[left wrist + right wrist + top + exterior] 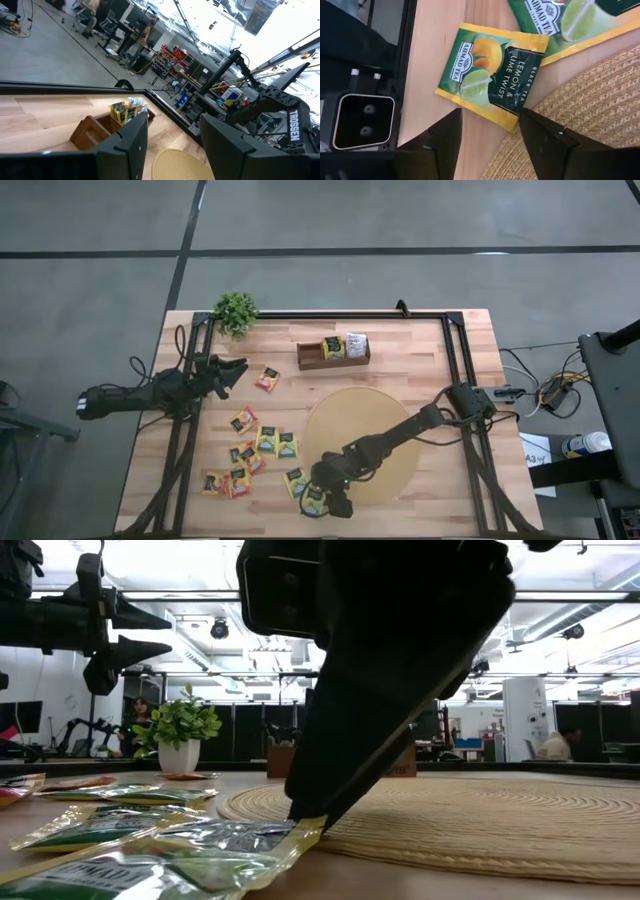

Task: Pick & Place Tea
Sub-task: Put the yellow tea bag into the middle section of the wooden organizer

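Several tea sachets lie flat on the wooden table's front left, among them a yellow-green pair (277,443) and an orange-red one (267,378). My right gripper (490,116) stands open, slanting down over a yellow-green lemon and lime sachet (490,80) near the front edge. That sachet's near corner (512,124) lies between the fingers, beside the round mat (365,445). My left gripper (238,372) waits open above the table's left side, level, with nothing in it. The wooden tray (310,360) at the back holds sachets (333,348). My right gripper comes at the lemon and lime sachet slanting from above, one finger on either side of its yellow-edged corner (310,830). In the low view the fingertips (297,810) stand right at that corner. I cannot tell whether they touch it. The sachet lies flat on the table.
A small potted plant (236,310) stands at the back left corner. A black frame rail (330,315) runs along the table's far edge and sides. Another yellow-green sachet (560,22) lies just beyond the near one, beside the mat.
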